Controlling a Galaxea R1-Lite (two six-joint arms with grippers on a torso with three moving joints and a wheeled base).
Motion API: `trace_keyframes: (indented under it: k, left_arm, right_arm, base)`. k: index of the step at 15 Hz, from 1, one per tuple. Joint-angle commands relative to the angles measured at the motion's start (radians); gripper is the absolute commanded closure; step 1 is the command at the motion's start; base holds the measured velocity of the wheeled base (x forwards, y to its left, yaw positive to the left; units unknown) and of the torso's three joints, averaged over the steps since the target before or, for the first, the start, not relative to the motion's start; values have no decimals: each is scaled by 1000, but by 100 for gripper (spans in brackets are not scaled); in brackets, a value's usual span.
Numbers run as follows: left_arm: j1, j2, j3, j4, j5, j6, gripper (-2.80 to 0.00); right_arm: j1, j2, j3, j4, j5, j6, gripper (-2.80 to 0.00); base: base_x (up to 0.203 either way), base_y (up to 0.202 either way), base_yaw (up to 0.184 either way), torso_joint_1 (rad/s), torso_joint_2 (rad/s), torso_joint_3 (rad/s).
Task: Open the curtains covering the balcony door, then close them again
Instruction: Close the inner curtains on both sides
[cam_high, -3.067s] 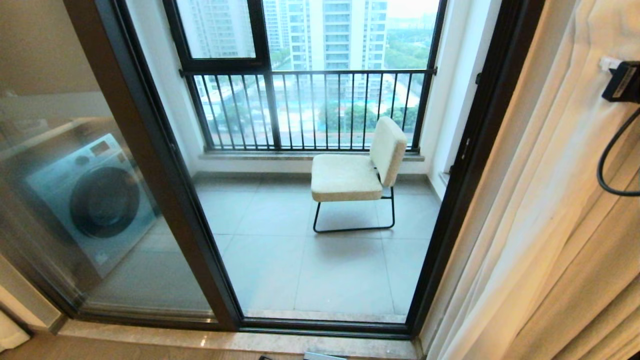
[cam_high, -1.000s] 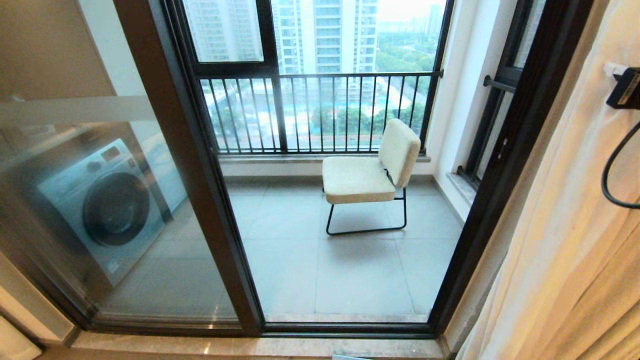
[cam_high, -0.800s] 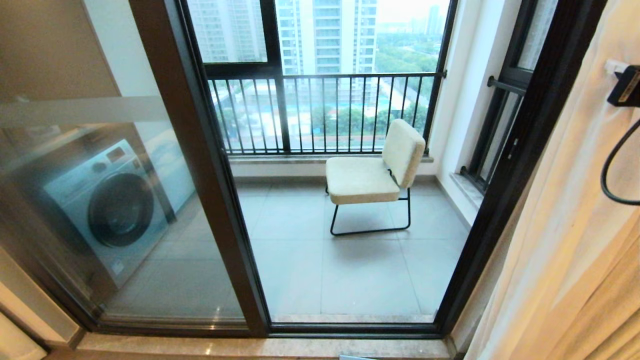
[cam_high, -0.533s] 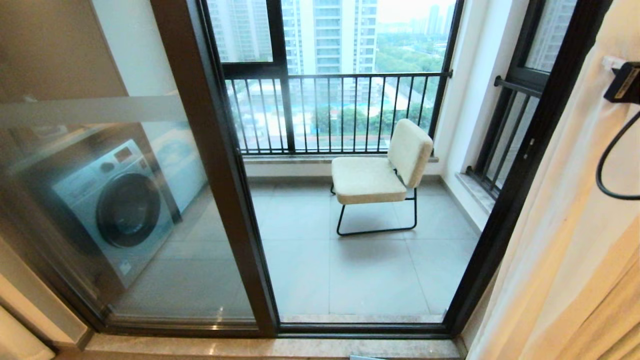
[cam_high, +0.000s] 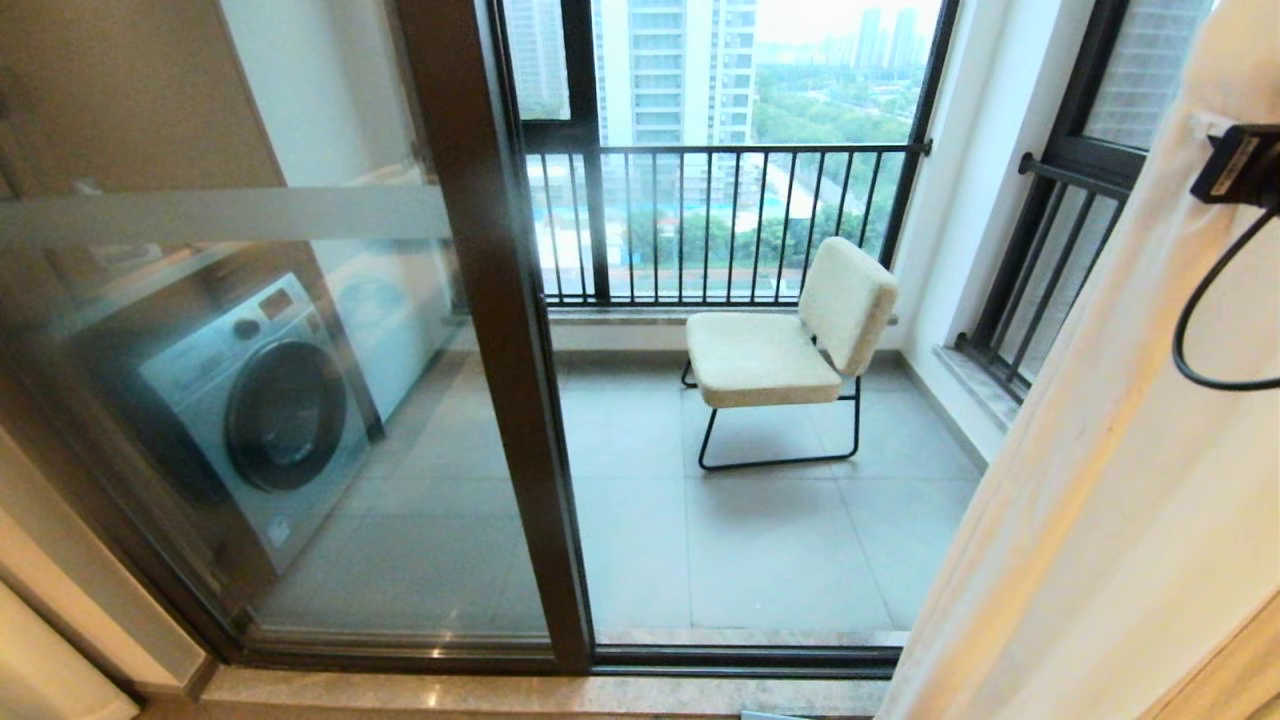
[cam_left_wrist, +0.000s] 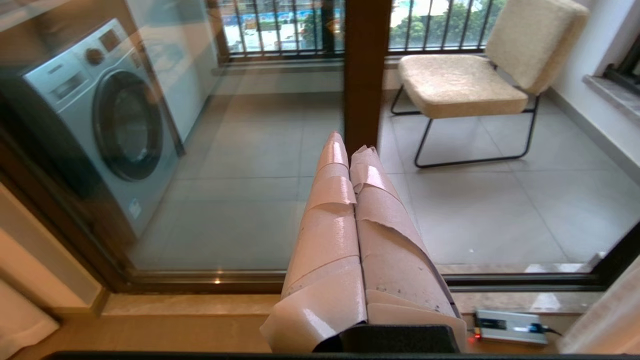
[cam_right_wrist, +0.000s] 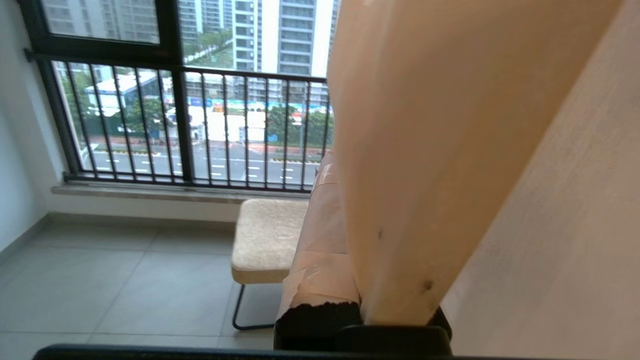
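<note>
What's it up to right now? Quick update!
Right gripper shut on the curtain. Left gripper shut, empty, moving level. Curtain bunched at right; balcony door glass uncovered. Nothing in the way.

Our left hand (cam_left_wrist: 350, 155) is two long tapering fingers wrapped in glossy, torn pinkish-beige tape, on a black base; our right hand (cam_right_wrist: 320, 240) wears matching tape; a black boxy module (cam_high: 1235, 165) trails a looping black cable (cam_high: 1205, 330).
</note>
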Motion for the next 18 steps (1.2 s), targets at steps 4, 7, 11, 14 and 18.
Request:
trace_keyframes:
  k: [4,7,11,14,18]
  left_arm:
    - [0,0,0,0,0,0,0]
    - [0,0,0,0,0,0,0]
    - [0,0,0,0,0,0,0]
    - [0,0,0,0,0,0,0]
    - [0,0,0,0,0,0,0]
  right_arm:
    - [15,56,-53,-5,0,-1,0]
    - [28,78,-83,-3,0,-1,0]
    - [35,89,-97,-3,0,-2,0]
    - [35,89,-97,-3,0,-1,0]
    - [36,86,-95,-3,0,-2,0]
  base:
    - [0,188,-1,2,3,1]
    - [0,185,0,3,3,0]
    - [0,188,-2,3,2,3]
    - [0,188,-1,3,2,1]
    - [0,185,0,2,1,2]
